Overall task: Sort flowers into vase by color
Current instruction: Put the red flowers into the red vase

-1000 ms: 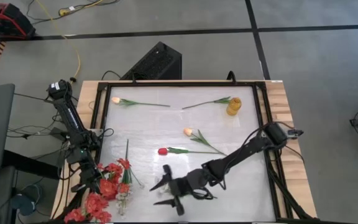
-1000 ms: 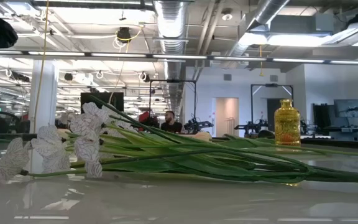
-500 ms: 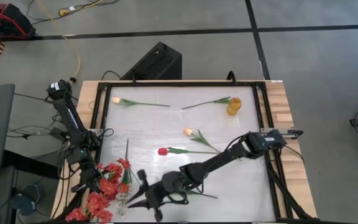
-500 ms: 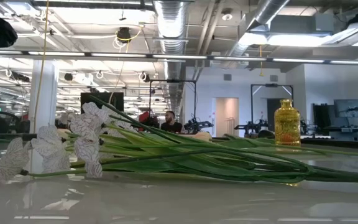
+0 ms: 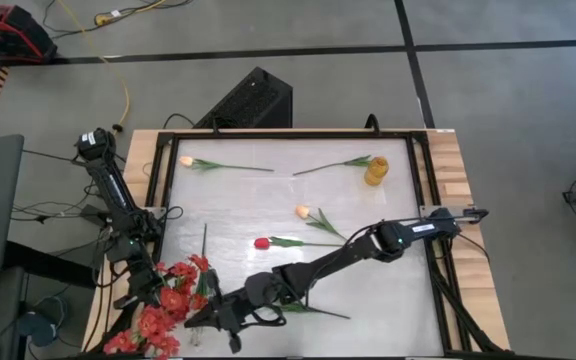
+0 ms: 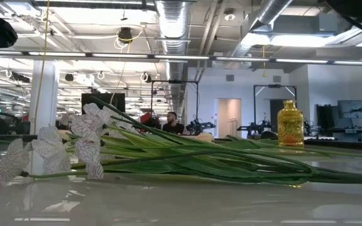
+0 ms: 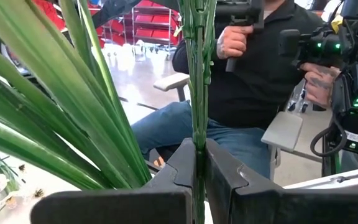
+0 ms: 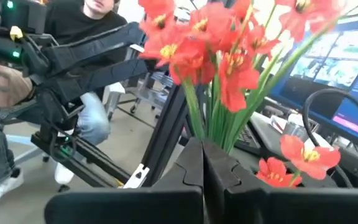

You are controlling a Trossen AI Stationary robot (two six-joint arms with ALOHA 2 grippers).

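A bunch of red flowers [image 5: 168,300] is held up above the table's near left corner, with a white spray [image 5: 198,325] beside it. My left gripper [image 5: 156,296] is shut on a green stem. My right gripper [image 5: 203,316], reaching across from the right, is shut at the red blossoms' stems [image 8: 211,124]. A red tulip [image 5: 261,243] and two peach tulips [image 5: 303,211] [image 5: 186,160] lie flat on the table. The yellow vase [image 5: 376,170] stands far right, with another flower [image 5: 333,165] lying beside it. My left gripper pinches a thin green stem [image 7: 197,118] between its two fingers, which lie level and across it. The stem rises straight past the fingertips, with long leaves beside it. My right gripper is shut where the red flowers' green stems [image 8: 197,127] run down. It comes level from the table's right side. The fingertips hide the place of contact.
A seated person [image 7: 260,74] holding controllers shows beyond the table. A black box [image 5: 253,100] stands past the far edge, and black frame rails [image 5: 423,170] run along the table's sides. The middle of the white tabletop [image 5: 248,200] has a red tulip and a peach tulip on it.
My right gripper has travelled along the near side toward the table's left edge, up to the red bunch. It has rolled and shut from wide open. The flowers are where they were.
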